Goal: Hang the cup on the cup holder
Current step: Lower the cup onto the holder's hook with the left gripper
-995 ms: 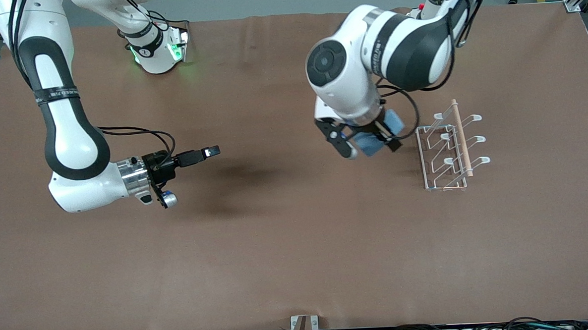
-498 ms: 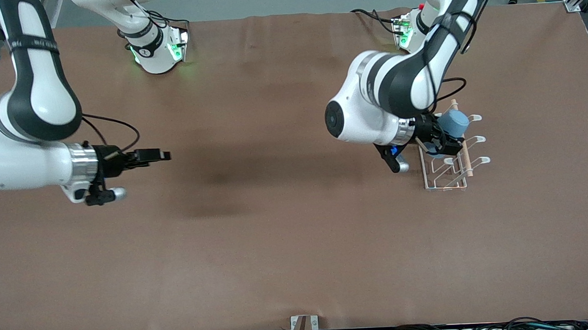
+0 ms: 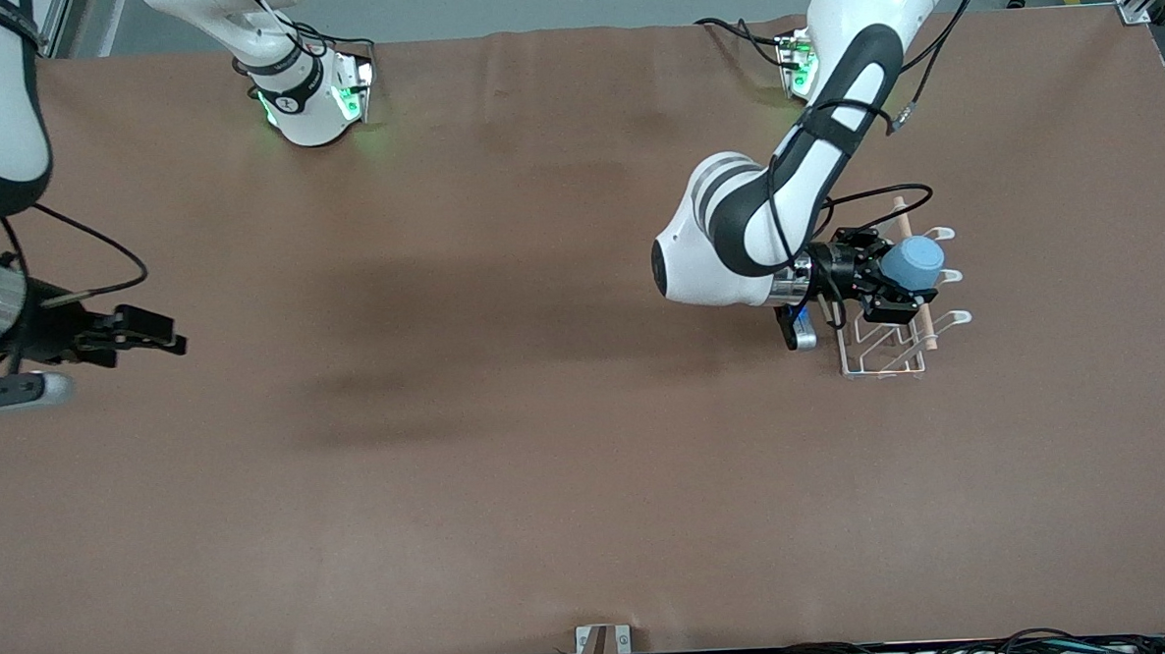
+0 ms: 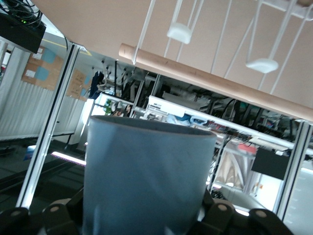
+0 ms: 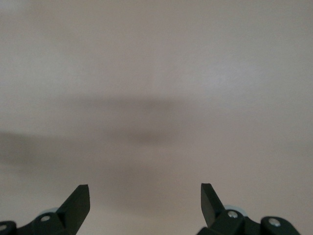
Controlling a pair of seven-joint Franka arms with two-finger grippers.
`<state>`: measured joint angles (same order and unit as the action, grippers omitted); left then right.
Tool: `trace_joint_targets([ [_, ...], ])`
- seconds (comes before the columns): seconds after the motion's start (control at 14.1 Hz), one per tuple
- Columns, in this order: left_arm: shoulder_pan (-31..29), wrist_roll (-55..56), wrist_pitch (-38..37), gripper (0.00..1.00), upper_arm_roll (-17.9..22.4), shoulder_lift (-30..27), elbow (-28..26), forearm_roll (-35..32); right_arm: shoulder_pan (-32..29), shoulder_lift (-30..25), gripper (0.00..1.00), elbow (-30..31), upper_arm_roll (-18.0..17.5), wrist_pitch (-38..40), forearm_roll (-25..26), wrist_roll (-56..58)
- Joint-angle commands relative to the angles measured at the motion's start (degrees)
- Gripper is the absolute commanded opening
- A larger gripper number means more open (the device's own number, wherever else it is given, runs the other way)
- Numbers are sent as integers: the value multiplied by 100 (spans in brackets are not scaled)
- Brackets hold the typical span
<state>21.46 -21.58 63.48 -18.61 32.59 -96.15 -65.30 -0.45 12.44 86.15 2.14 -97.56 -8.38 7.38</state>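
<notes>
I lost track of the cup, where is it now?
In the front view the cup is held in the left pincer, up over the cup holder at the left arm's end of the table.

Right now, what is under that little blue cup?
The light-blue plastic cup, held by the left claw, hangs over the white wire cup holder with its wooden rod. The prongs directly beneath it are covered.

One cup [image 3: 912, 263], light blue. One cup holder [image 3: 886, 304], a white wire rack carrying one wooden rod [image 3: 912, 273]; three of its looped prongs show in the front view, any others being hidden. Two grippers: the left gripper [image 3: 885, 284] and the right gripper [image 3: 150, 336]. One brown table [image 3: 549, 466].
</notes>
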Motion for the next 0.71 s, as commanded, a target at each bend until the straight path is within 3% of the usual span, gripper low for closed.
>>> trace_joint_targets([
  [0.0,-63,-74,-64,36,-29,150,-36,-360,-25,4,100,-466,-47,262,301,-18],
  [0.21,-98,-100,-55,36,-37,256,17,-370,-16,12,100,-1099,-74,1456,355,-53],
  [0.5,-335,-109,111,36,-46,441,43,-361,-77,12,100,-1504,31,1511,337,44],
  [0.64,-344,-74,278,36,-46,555,87,-361,-43,-215,100,-1382,5,1564,381,97],
])
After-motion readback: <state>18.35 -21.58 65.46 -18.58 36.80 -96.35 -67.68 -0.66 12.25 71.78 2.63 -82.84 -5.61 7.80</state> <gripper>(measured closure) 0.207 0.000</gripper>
